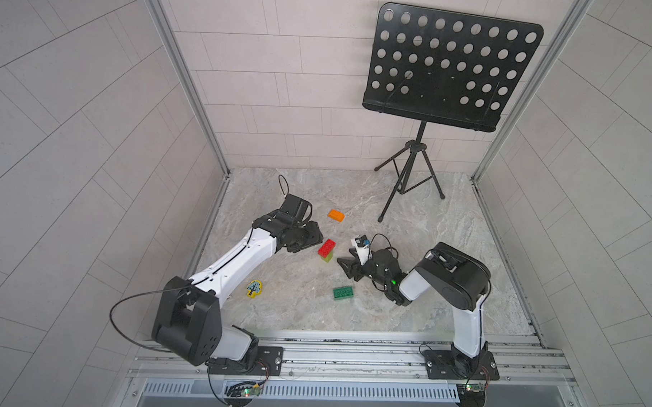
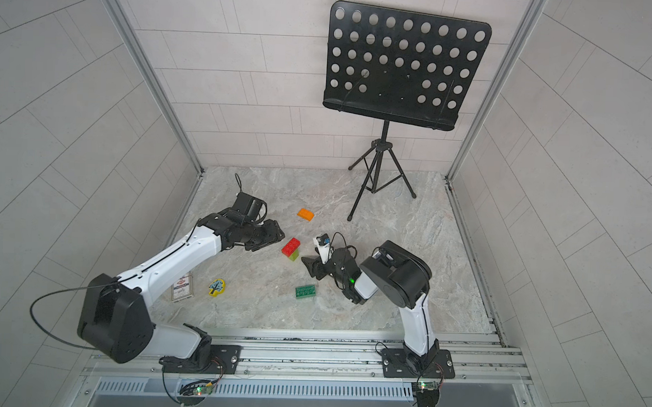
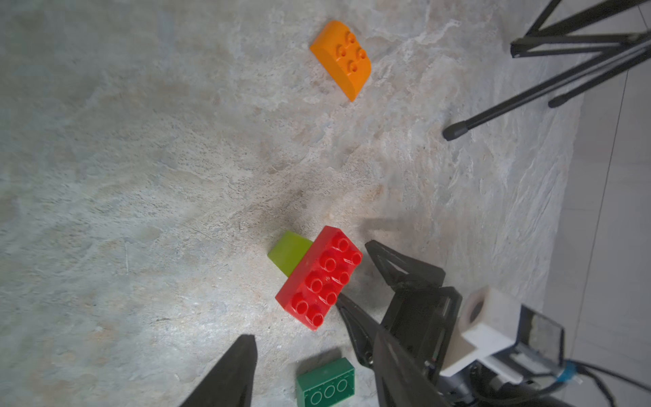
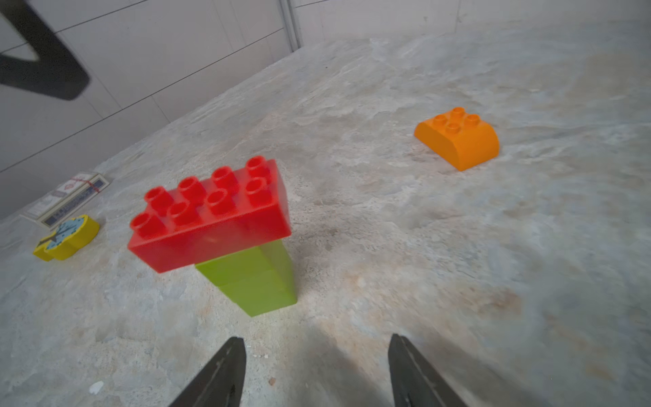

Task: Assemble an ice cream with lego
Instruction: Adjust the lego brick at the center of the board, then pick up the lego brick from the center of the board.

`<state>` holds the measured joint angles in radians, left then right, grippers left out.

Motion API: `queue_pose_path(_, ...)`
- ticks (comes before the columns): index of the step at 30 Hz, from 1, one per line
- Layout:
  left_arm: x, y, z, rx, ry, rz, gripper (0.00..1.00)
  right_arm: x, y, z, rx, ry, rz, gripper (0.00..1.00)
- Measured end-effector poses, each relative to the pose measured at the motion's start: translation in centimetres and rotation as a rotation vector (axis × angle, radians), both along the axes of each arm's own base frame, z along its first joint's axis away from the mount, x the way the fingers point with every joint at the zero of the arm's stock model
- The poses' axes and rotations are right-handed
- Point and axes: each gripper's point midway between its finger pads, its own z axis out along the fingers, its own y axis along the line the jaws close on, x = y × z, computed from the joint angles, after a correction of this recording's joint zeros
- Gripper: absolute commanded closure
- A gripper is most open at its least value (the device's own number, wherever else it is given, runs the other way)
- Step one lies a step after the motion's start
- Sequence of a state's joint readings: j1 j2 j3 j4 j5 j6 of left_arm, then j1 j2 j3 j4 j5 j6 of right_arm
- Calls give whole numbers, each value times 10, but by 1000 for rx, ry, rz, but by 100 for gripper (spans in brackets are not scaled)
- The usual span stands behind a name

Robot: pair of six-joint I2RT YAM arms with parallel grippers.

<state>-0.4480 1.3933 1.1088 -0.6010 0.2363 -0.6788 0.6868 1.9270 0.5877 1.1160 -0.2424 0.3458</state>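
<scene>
We find the half-built ice cream [image 4: 225, 239] upright on the grey marbled tabletop [image 1: 426, 290] between both arms: a long red studded plastic brick [image 4: 211, 215] pressed onto a narrow stem of two lime-green bricks [image 4: 257, 282]. We judge it light, rigid, slick-sided and top-heavy, so a sideways nudge could tip it; we would steady it by the red brick's long flat sides. The right gripper [image 4: 317, 338] points at it, jaws apart and empty; the left gripper [image 1: 313, 238] hangs near it, also spread, holding nothing. The dark green brick [image 1: 342, 292] lies near the right gripper, the rounded orange brick [image 4: 458, 141] farther back. A flat yellow tree piece [image 4: 67, 238], a small card box [image 4: 67, 195] and a black music stand [image 1: 452, 67] sit well aside
</scene>
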Motion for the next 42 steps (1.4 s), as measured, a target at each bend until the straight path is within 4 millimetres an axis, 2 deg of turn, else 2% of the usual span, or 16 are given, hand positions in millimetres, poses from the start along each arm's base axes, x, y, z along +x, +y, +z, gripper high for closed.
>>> queue_pose_path(4,-24,-26,28,97,-106,-170,35,5,-25,34,12,109,-86,35)
queue_pose_path(6,-42,-35,33,131,-123,-258,32,4,-31,54,-10,157,-93,35)
queue_pose_path(9,-65,-31,28,190,-114,-345,29,-16,-27,83,-57,211,-18,33)
queue_pose_path(11,-80,-23,20,220,-92,-390,28,-40,-23,90,-115,244,56,32)
queue_pose_path(13,-94,-13,9,244,-65,-421,28,-67,-22,82,-198,288,133,31)
queue_pose_path(15,-104,-5,3,260,-45,-435,27,-92,-24,63,-305,340,200,31)
queue_pose_path(16,-108,-2,2,267,-44,-439,26,-104,-26,50,-368,371,230,23)
queue_pose_path(17,-109,1,2,275,-47,-439,26,-113,-28,39,-421,397,257,9)
queue_pose_path(19,-108,9,4,305,-71,-423,23,-128,-30,18,-533,445,308,5)
queue_pose_path(22,-102,25,9,366,-119,-365,19,-135,-25,-4,-677,462,357,5)
queue_pose_path(24,-100,35,10,403,-142,-327,18,-137,-18,-10,-728,438,391,5)
queue_pose_path(27,-97,47,17,432,-181,-280,16,-142,-11,-11,-756,396,445,4)
queue_pose_path(30,-97,57,25,443,-229,-237,14,-140,-6,-10,-775,361,480,4)
queue_pose_path(34,-95,71,38,449,-284,-164,9,-135,5,-19,-803,332,518,12)
queue_pose_path(38,-91,84,44,455,-298,-100,9,-131,14,-32,-831,339,548,31)
queue_pose_path(42,-88,89,43,463,-289,-71,9,-131,17,-34,-822,344,562,65)
